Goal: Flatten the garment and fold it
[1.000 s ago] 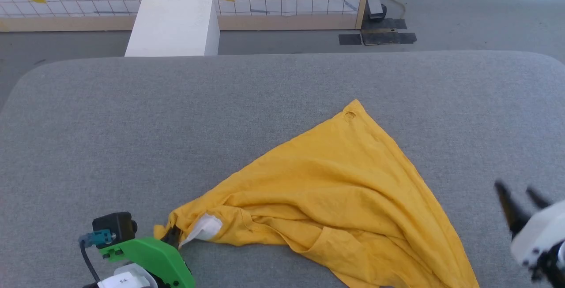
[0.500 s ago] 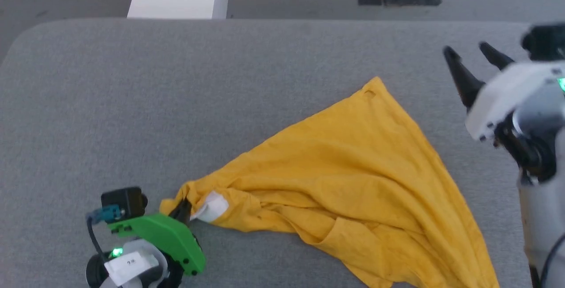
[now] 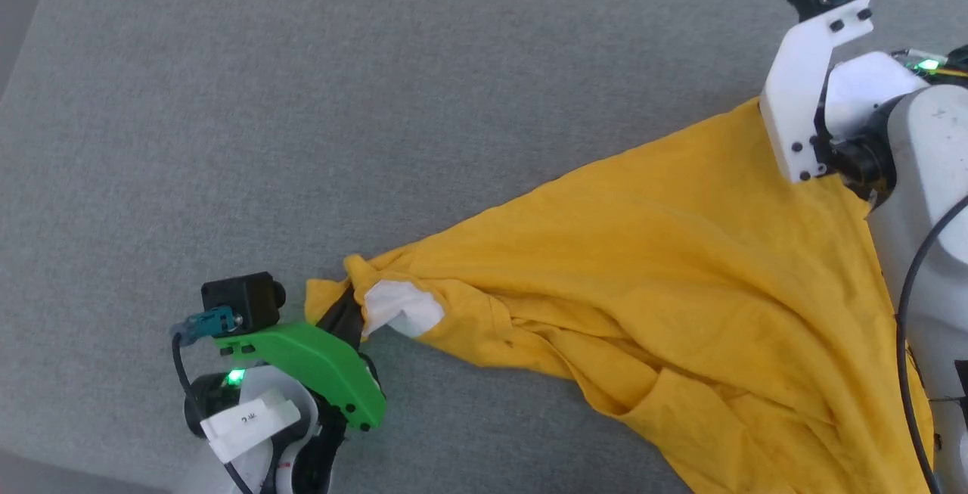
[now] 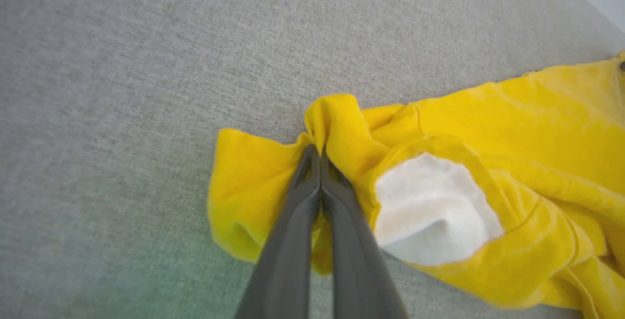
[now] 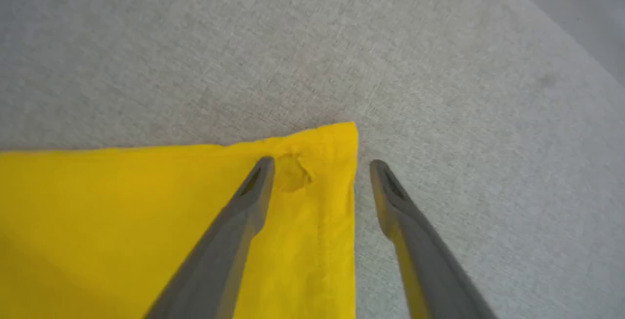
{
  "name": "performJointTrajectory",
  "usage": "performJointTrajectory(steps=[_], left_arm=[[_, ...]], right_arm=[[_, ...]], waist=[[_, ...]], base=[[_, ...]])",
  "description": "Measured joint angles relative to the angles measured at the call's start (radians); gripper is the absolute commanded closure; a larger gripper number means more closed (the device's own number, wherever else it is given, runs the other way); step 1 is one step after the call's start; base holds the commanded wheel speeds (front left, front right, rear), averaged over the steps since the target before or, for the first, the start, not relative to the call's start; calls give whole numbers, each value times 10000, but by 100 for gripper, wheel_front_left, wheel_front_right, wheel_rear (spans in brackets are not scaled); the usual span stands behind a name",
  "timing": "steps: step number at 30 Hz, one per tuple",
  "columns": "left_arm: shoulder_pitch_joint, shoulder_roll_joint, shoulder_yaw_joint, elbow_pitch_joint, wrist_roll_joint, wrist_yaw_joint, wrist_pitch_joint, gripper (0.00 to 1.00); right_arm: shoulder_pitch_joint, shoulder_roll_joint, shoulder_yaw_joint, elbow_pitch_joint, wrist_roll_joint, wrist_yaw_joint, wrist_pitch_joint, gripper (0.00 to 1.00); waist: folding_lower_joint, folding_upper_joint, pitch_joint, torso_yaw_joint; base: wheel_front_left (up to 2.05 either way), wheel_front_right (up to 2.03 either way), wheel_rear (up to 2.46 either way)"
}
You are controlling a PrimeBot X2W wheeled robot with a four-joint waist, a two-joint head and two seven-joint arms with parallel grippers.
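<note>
Head view, garment: The mustard-yellow garment (image 3: 681, 267) lay crumpled on the grey fabric worktop (image 3: 378, 100), spreading from the lower centre to the right edge.
Head view, white patch: A white patch (image 3: 401, 309) showed at the garment's left end.
Head view, left gripper: The left gripper (image 3: 349, 306) met the garment's left end, just beside the white patch.
Head view, right gripper: The right gripper (image 3: 790, 123) stood over the garment's far right corner; its jaws were hidden by its white bracket.
Left wrist view, jaws: Jaws were together, clamped on a raised yellow fold of the garment (image 4: 512, 128); the white patch (image 4: 429, 206) lay just to the right.
Right wrist view, jaws: Jaws were apart, straddling the garment's corner (image 5: 312, 202). One finger (image 5: 234, 226) was over the fabric, the other (image 5: 410, 226) over bare worktop (image 5: 464, 89). Contact could not be determined.
Right wrist view, pucker: A small pucker (image 5: 293, 175) marked the fabric near the corner.
</note>
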Motion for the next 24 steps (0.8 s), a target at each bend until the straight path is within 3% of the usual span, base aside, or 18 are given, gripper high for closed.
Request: performJointTrajectory(steps=[8,9,10,16,24], left_arm=[[-290,-161,-79,165,0,-150,-236,100],[-290,-161,-77,196,-2,-150,-242,100],[-291,-161,-77,222,-2,-163,-244,100],[-257,-81,-35,485,-2,-176,-234,100],[251,265,19,525,-21,13,19,100]], right_arm=[[-309,-420,614,119,401,-4,872,0],[-332,-435,594,127,539,-4,957,54],[-337,-443,575,123,679,-6,986,100],[114,-447,196,-150,1413,-2,282,100],[2134,-412,-2019,-2408,3110,-2,-966,100]], waist=[[-1,0,666,479],[-1,0,657,484],[0,0,627,486],[0,0,180,416],[0,0,-1128,52]], base=[[0,0,0],[0,0,0],[0,0,0],[0,0,0],[0,0,0]])
